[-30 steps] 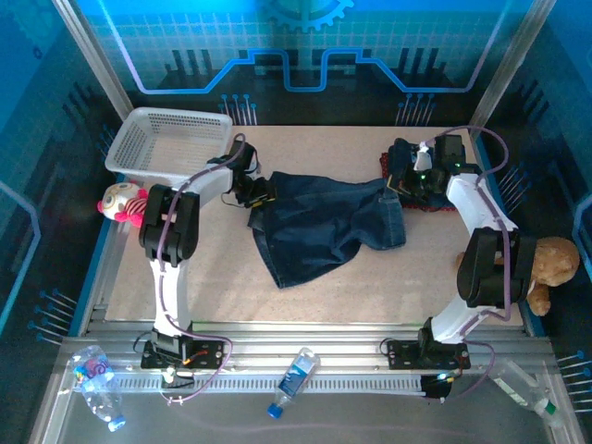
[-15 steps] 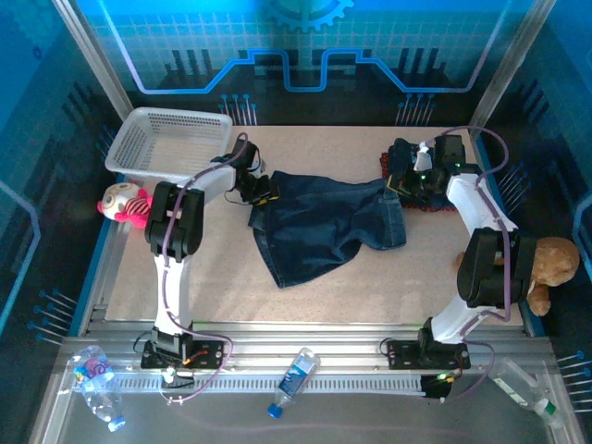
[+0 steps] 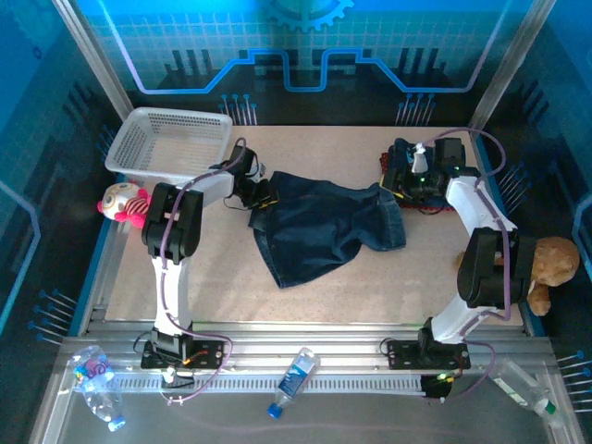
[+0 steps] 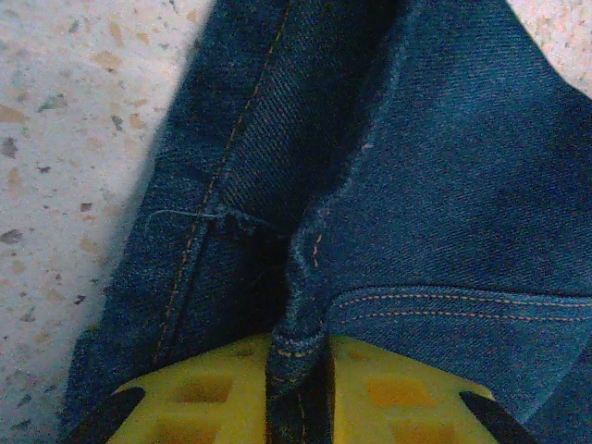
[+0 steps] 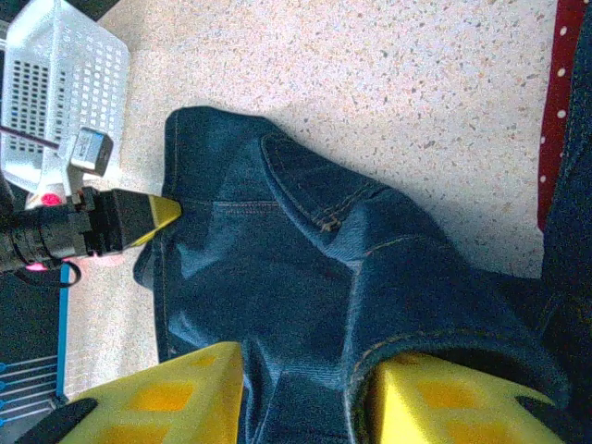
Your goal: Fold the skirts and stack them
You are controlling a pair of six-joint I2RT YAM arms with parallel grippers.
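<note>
Left gripper (image 4: 298, 356): I am pinching a raised ridge of the denim skirt (image 4: 444, 185) between my yellow fingers (image 4: 185, 398). They are almost together and clamped on the cloth.
Right gripper (image 5: 301, 393): my fingers (image 5: 166, 402) are standing apart. The skirt's right end is lying loose between them, and nothing is gripped.
Skirt position: it is lying rumpled in the middle of the table (image 3: 351, 148). It is reaching from my left gripper at its left corner to my right gripper at its right end, with a flap trailing toward the near edge.
Step in hand: I am reading this as the fold of the denim skirt, not yet made.
Doing it well: I am planning to lift the pinched corner only just clear and carry it straight across, so that edge meets edge. Before moving I am checking that the pinch has both layers and not one crease. The right end wants a grip on the hem itself, or it will slide and bunch.
Cloth: this is heavy twill with a diagonal weave, and an orange-stitched seam (image 4: 227, 176) is shedding a loose thread. The hems are thick and rolled, so I am expecting stiff folds that hold.
Neighbours: a red skirt (image 5: 558, 111) with white dots is lying just beside the right end. A white mesh basket (image 3: 166, 143) is sitting at the far left, apart from the skirt.
</note>
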